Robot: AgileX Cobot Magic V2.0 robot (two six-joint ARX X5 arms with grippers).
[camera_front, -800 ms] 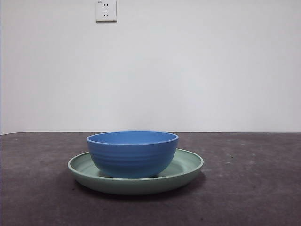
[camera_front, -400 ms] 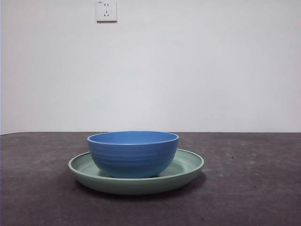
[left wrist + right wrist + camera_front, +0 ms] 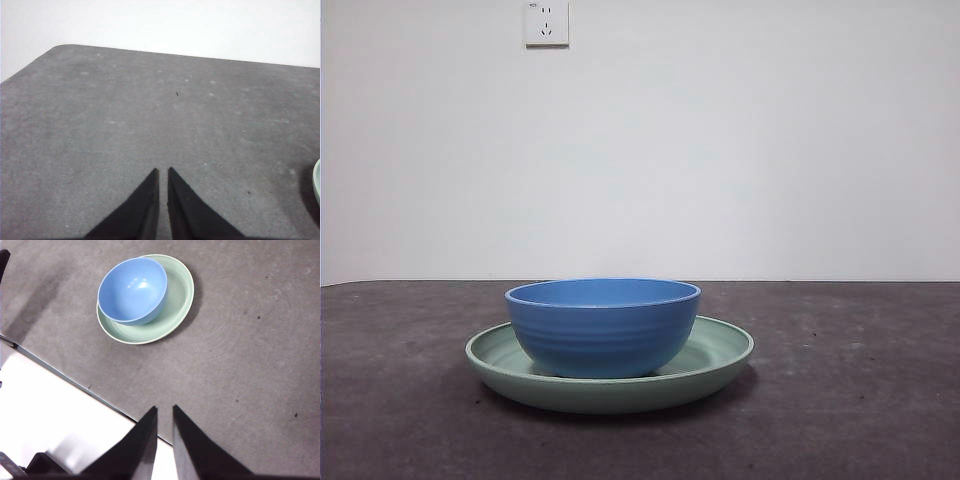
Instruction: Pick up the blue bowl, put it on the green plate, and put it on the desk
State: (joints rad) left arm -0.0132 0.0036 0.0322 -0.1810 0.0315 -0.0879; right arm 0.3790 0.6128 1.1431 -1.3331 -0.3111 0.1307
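The blue bowl [image 3: 603, 325] stands upright inside the green plate [image 3: 720, 352] on the desk [image 3: 860, 400], set toward one side of the plate. The right wrist view shows the bowl [image 3: 132, 290] in the plate [image 3: 180, 295] from high above and far off. My right gripper [image 3: 164, 412] is shut and empty, well away from them near the desk's edge. My left gripper [image 3: 162, 174] is shut and empty over bare desk [image 3: 150, 115]; only a sliver of the plate's rim [image 3: 317, 180] shows in its view. Neither gripper shows in the front view.
A white wall with a power socket [image 3: 546, 22] stands behind the desk. The desk's edge [image 3: 75, 382] runs across the right wrist view, with white floor beyond. A dark tip of the other arm [image 3: 4, 257] shows at that view's corner.
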